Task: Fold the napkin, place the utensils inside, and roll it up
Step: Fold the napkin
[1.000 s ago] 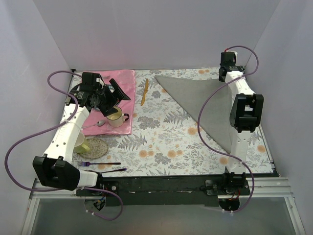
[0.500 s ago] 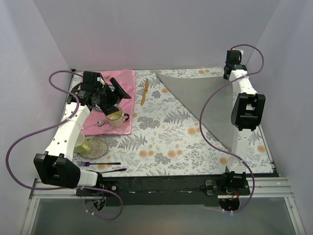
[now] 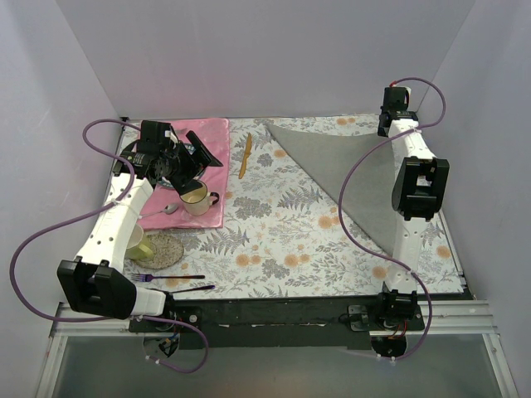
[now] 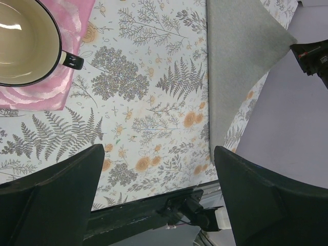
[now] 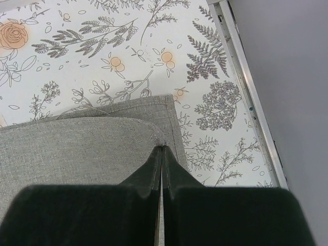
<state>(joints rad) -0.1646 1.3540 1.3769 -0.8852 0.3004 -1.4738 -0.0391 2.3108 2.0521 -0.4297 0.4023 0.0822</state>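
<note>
The grey napkin (image 3: 348, 166) lies folded into a triangle on the right half of the table. It also shows in the left wrist view (image 4: 236, 61). My right gripper (image 3: 387, 126) is at the far right corner, shut on the napkin's folded-over corner (image 5: 77, 148), its fingertips (image 5: 162, 149) pinching the top layer over the lower corner. The orange-tan wooden utensil (image 3: 246, 155) lies at the back centre, beside the pink placemat (image 3: 195, 141). My left gripper (image 3: 202, 155) is open and empty (image 4: 159, 154), held above the cup (image 3: 197, 197).
The cream cup (image 4: 23, 41) and a spoon (image 3: 170, 207) sit on the placemat. A green mug on a round coaster (image 3: 158, 247), a purple-handled fork (image 3: 166, 278) and a thin black utensil (image 3: 195, 288) lie front left. Walls enclose three sides.
My right gripper has carried the napkin corner farther toward the back right corner, then held still. The left arm has barely moved.
</note>
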